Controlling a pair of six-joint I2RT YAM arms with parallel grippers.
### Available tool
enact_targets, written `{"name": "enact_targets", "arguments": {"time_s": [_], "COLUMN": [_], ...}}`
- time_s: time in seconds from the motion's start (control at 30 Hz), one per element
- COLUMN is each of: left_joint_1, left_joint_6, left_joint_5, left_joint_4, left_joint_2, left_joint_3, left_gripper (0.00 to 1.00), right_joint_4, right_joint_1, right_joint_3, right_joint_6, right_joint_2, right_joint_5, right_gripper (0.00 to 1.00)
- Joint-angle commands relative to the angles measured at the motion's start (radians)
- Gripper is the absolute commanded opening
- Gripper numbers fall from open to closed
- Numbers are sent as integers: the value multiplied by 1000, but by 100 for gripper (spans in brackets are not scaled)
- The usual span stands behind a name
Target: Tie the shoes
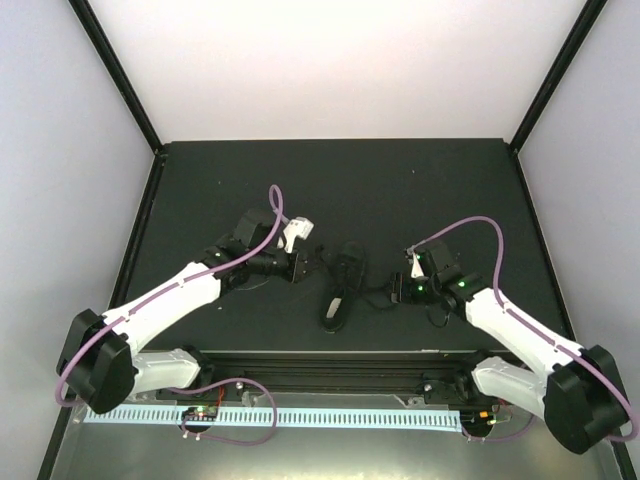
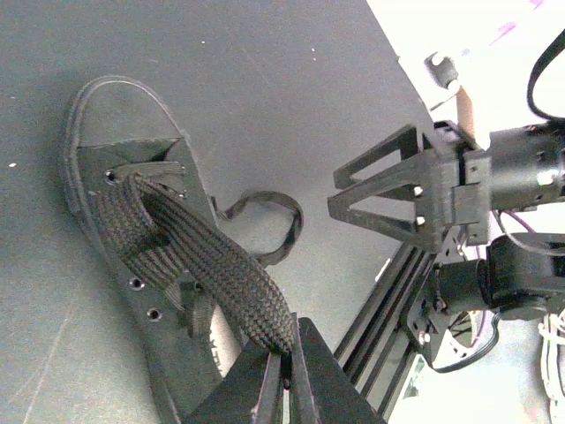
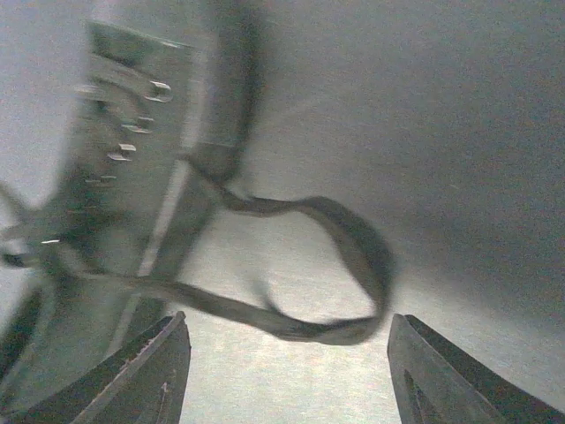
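Observation:
The small black lace-up shoe (image 1: 343, 285) lies on the black table between both arms. In the left wrist view the shoe (image 2: 132, 256) stands on its sole, pale lining showing. My left gripper (image 2: 287, 358) is shut on a black lace (image 2: 221, 274) that runs taut up from the eyelets; in the top view this gripper (image 1: 306, 263) is just left of the shoe. My right gripper (image 3: 287, 371) is open, its fingers (image 3: 150, 371) either side of a loose lace loop (image 3: 340, 265) lying on the table, beside the shoe (image 3: 132, 168). In the top view the right gripper (image 1: 398, 290) is just right of the shoe.
The black table mat (image 1: 340, 190) is bounded by black frame posts and white walls. A black rail (image 1: 340, 360) and a white slotted cable duct (image 1: 330, 415) run along the near edge. The right gripper also shows in the left wrist view (image 2: 388, 190).

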Motion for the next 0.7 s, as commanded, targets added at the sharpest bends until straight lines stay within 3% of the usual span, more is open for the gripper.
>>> {"name": "enact_targets", "arguments": {"time_s": [0.0,0.13,0.2,0.33,0.4,0.67], "left_joint_1": [43,73,90,104,106,106], "left_joint_6": [-15,8,15,47,47,-7], "left_joint_5": [70,80,107,157,158,190], "left_joint_4": [-11,-66,-96,-188,-208,-153], "left_joint_2": [12,7,4,12,11,-2], "left_joint_3": [27,65,86,149,162,154], "left_gripper": [1,2,2,2,2,1], "right_joint_4": [-73,-51,33,352,437,436], "right_joint_1": [25,53,74,80,86,237], "right_joint_3": [10,21,27,26,53,222], "right_joint_6": [25,-2,-48,-87,-62,-93], "right_joint_2": [64,93,45,-57,-56,112], "right_joint_5": [199,196,81,-288,-385,-372], "right_gripper": [63,60,62,76,78,70]}}
